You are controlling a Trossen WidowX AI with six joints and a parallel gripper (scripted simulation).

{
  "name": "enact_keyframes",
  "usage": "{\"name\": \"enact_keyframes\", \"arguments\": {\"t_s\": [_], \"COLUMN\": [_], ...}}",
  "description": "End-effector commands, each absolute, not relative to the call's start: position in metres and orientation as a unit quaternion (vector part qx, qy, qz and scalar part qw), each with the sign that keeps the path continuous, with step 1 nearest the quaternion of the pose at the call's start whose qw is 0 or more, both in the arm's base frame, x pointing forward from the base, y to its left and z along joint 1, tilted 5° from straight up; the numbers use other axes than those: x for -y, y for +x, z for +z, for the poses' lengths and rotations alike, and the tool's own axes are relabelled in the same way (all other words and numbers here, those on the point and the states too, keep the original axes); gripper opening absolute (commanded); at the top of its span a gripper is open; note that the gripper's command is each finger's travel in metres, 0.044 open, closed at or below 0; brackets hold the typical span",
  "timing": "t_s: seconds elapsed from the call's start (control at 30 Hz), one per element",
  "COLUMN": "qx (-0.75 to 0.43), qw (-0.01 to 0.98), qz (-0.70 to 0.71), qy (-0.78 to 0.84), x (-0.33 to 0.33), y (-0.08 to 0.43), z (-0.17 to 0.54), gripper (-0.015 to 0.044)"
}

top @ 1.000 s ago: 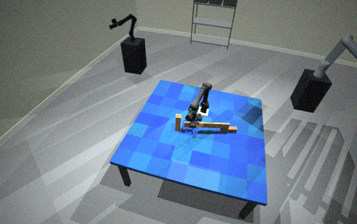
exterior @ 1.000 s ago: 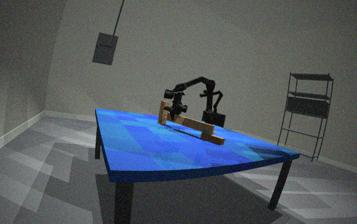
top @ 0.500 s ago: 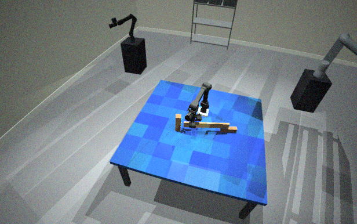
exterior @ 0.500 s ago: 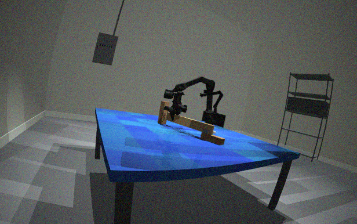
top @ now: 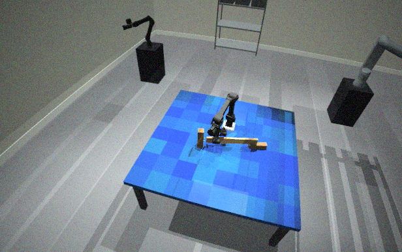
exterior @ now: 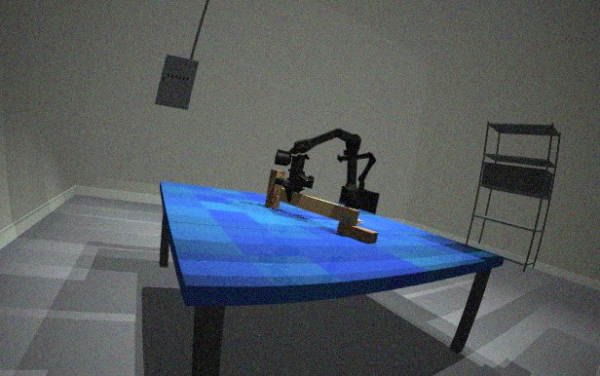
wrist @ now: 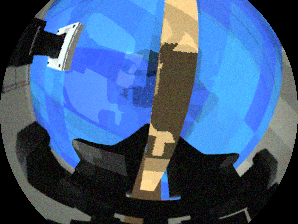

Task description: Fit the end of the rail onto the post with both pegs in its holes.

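The wooden rail (top: 239, 141) (exterior: 317, 206) (wrist: 180, 30) runs from the post to the footboard block. Its near end is raised off the table and looks roughly level. Its far end sits at the bracket on the low footboard block (top: 262, 146) (exterior: 362, 233). The upright wooden post (top: 200, 139) (exterior: 275, 189) stands just beyond the near end, with a narrow gap between them in the top view. The pegs are too small to judge against the holes. My gripper (top: 216, 141) (exterior: 289, 196) (wrist: 156, 127) is shut on the rail near its post end; the fingers partly hide the rail.
The arm's white base plate (top: 229, 126) (wrist: 67, 47) is on the blue table (top: 209, 192) (exterior: 253, 263), behind the rail. Dark pedestals with other arms and a shelf rack stand on the floor, away from the table.
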State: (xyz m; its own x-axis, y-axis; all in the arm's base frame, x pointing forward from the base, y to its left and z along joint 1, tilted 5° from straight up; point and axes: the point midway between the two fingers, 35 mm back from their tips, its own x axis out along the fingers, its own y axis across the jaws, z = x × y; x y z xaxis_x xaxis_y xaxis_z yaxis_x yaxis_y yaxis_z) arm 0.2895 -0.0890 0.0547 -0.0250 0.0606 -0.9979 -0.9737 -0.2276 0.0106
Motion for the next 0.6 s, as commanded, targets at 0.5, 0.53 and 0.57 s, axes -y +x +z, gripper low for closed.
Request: {"name": "enact_keyframes", "arguments": {"t_s": [0.5, 0.53, 0.57], "qx": [-0.426, -0.426, -0.426], "qw": [0.451, 0.451, 0.451], "qz": [0.572, 0.572, 0.572], "qy": [-0.536, -0.536, -0.536], "x": [0.0954, 0.0957, 0.0960], "y": [0.2932, 0.2933, 0.2934], "z": [0.0550, 0.0549, 0.0549], "gripper": [0.0000, 0.0000, 0.0000]}}
